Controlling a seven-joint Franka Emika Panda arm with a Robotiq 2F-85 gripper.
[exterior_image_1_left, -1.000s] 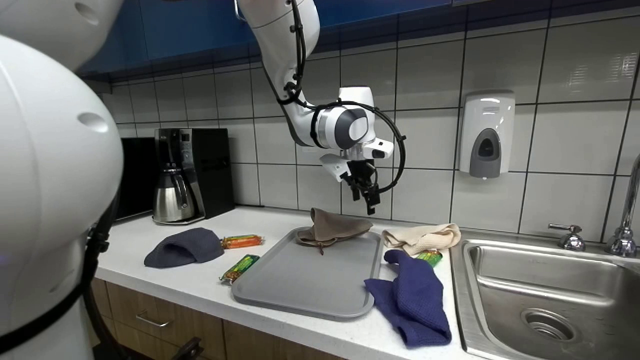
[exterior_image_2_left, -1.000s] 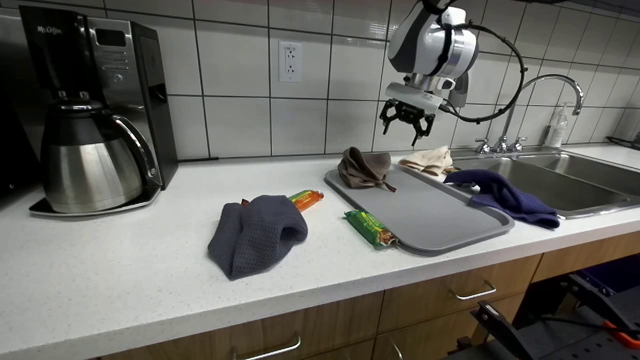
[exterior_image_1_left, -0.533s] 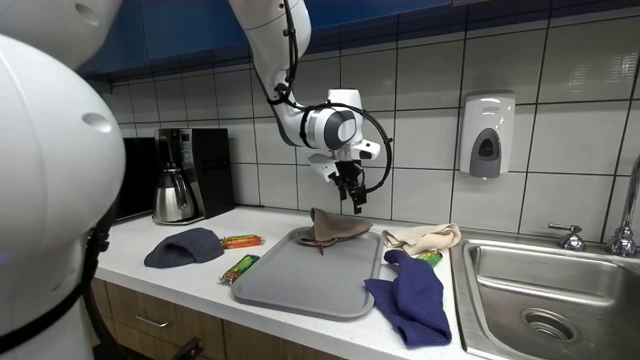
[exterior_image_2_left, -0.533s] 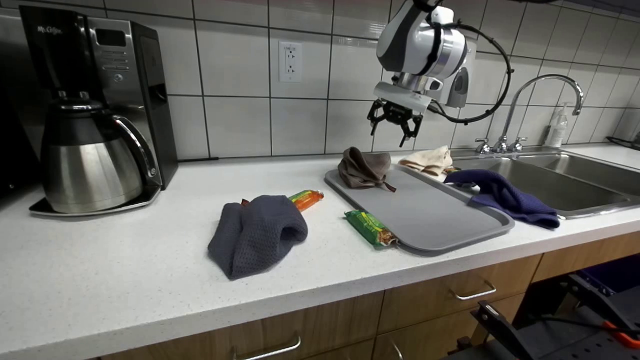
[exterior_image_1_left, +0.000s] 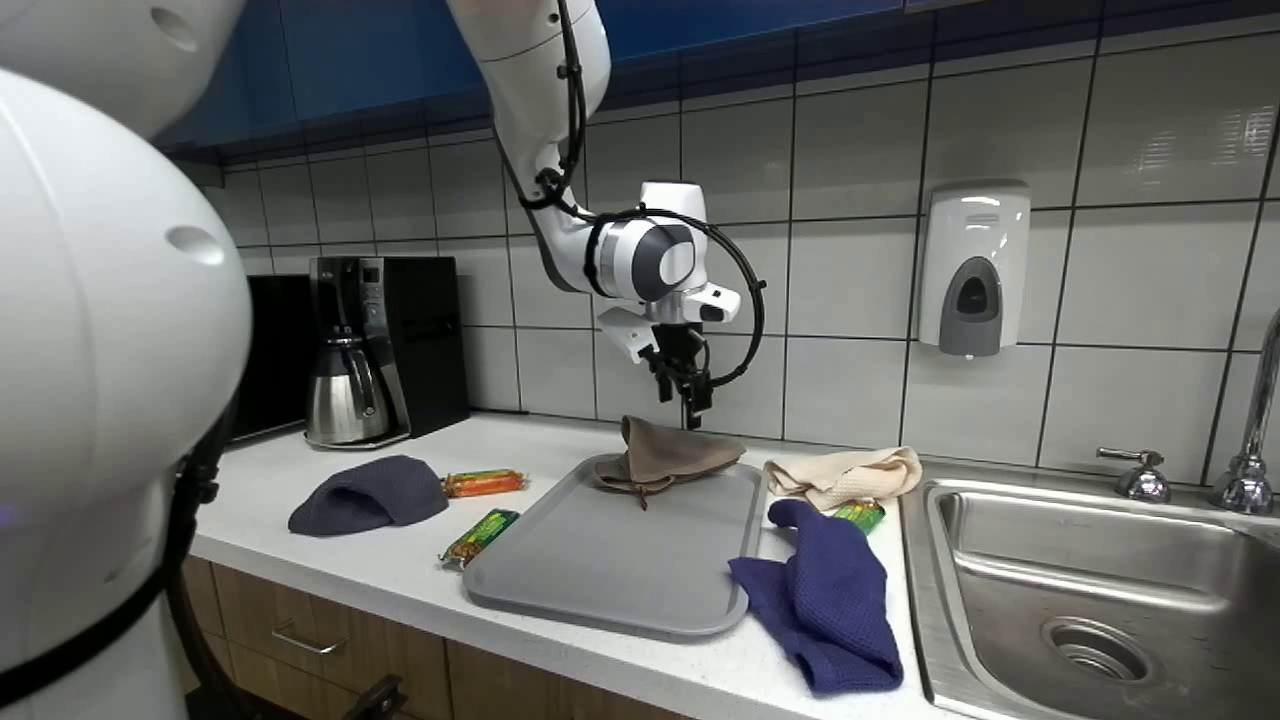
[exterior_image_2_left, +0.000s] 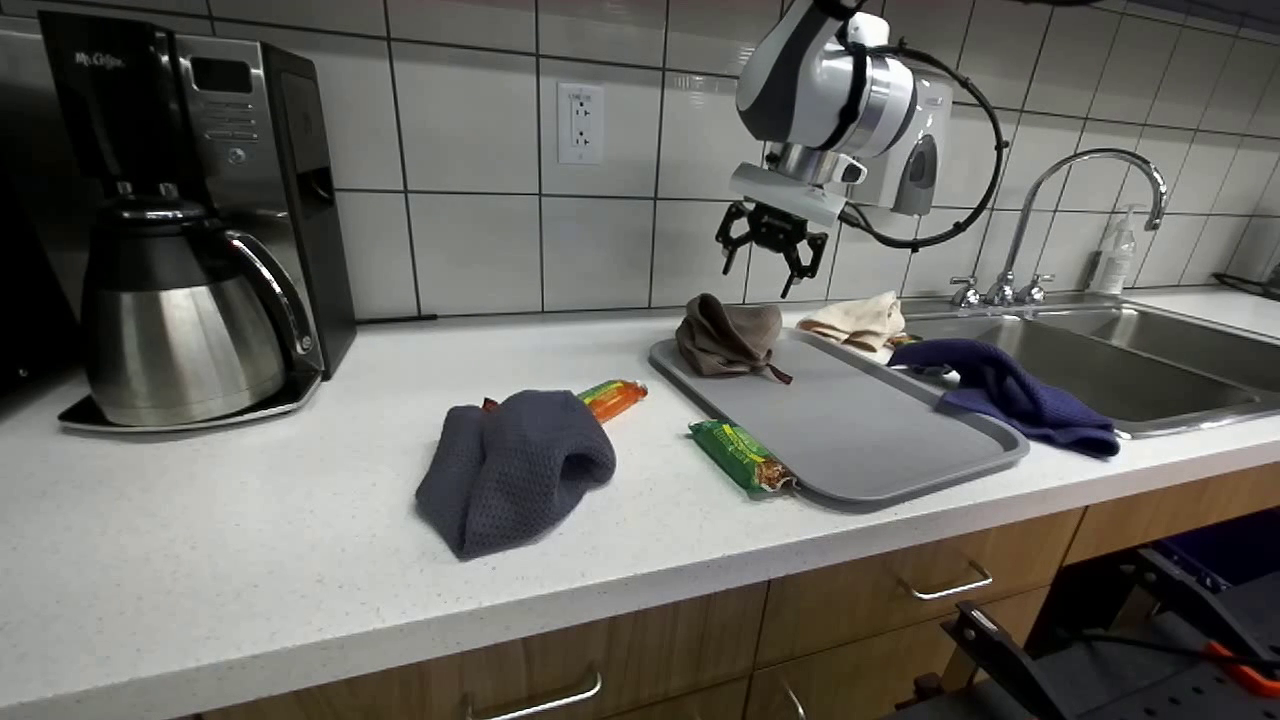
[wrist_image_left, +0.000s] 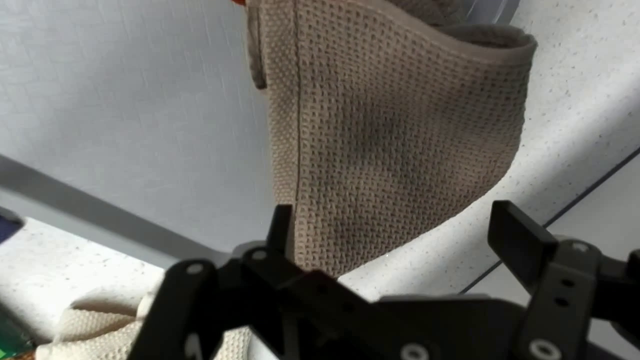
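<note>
My gripper (exterior_image_1_left: 680, 405) is open and empty. In an exterior view it hangs above the brown cloth (exterior_image_1_left: 675, 452), apart from it. The cloth lies folded on the far end of a grey tray (exterior_image_1_left: 620, 560), and it also shows in an exterior view (exterior_image_2_left: 728, 338). In the wrist view the open fingers (wrist_image_left: 393, 206) frame the corner of the brown cloth (wrist_image_left: 395, 130), with the left finger over its seam edge and the right finger over the counter. The gripper (exterior_image_2_left: 757, 280) is also above the cloth in an exterior view. A red-brown tag sticks out from under the cloth.
A cream cloth (exterior_image_1_left: 845, 474) partly covers a green packet (exterior_image_1_left: 860, 515). A blue cloth (exterior_image_1_left: 830, 600) touches the tray near the sink (exterior_image_1_left: 1080, 560). A dark grey cloth (exterior_image_2_left: 515, 470), an orange packet (exterior_image_2_left: 612, 399) and a green packet (exterior_image_2_left: 740, 455) lie on the counter. A coffee maker (exterior_image_2_left: 250, 200) stands behind.
The arm and open gripper have moved toward the coffee maker, leftward in both exterior views, and are now above the brown cloth. The cloths, packets and tray have not moved.
</note>
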